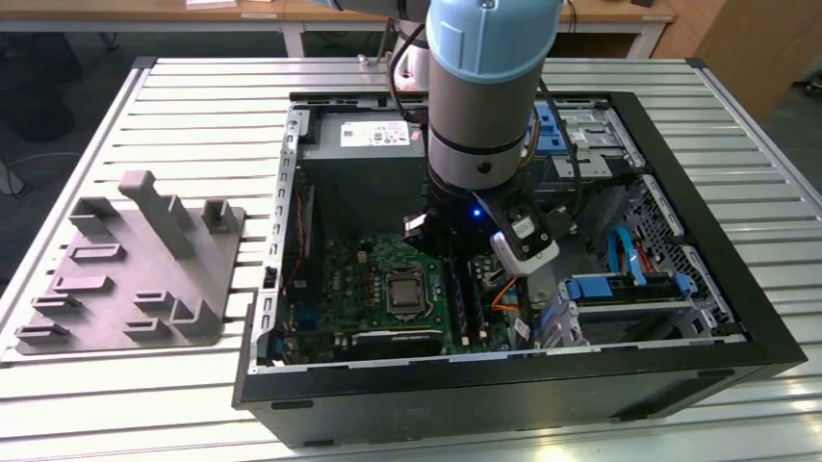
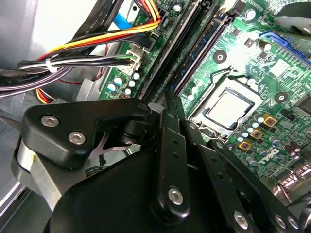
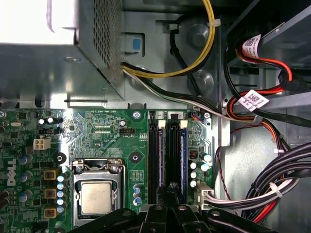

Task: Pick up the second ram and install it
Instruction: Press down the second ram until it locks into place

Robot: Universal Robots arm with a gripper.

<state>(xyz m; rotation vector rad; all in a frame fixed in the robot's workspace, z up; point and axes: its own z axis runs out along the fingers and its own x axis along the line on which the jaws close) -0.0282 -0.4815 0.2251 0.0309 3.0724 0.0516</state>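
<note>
One slim dark ram stick (image 3: 171,155) under my closed fingers (image 3: 171,194); press it squarely along its slot on the green motherboard (image 3: 104,141).

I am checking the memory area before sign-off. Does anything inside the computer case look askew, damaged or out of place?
Nothing stands out. The memory slots run straight beside the CPU socket, the motherboard looks intact, and the cable bundles lie clear of the slots. The gripper sits directly over the slots.
</note>
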